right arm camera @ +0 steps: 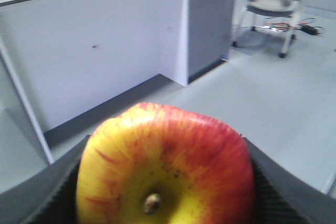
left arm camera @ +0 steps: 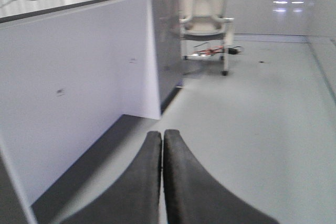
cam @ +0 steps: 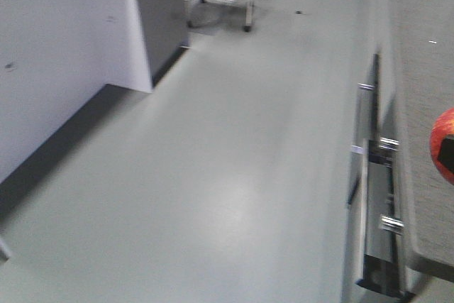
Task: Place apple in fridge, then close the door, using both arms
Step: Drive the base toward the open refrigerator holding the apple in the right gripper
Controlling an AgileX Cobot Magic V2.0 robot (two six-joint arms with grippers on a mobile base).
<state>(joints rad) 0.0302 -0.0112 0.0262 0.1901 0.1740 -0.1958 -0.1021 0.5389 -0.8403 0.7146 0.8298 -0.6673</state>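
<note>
Apple (right arm camera: 165, 163) sits clamped in your right gripper (right arm camera: 164, 187); your left gripper (left arm camera: 162, 145) is closed on nothing. No fridge shows in any view, so grip firmly and carry it level while you search.

Bright, even indoor light; soft glare on the floor (cam: 237, 207). All 3 views are blurred, the drawers (cam: 365, 196) most smeared.

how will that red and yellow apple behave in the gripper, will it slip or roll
The glossy red-and-yellow round apple looks firm and smooth, so it could probably slip if the grip loosens, though the black textured pads flanking it should help. Being round, it would likely roll once set down on a flat surface.
</note>
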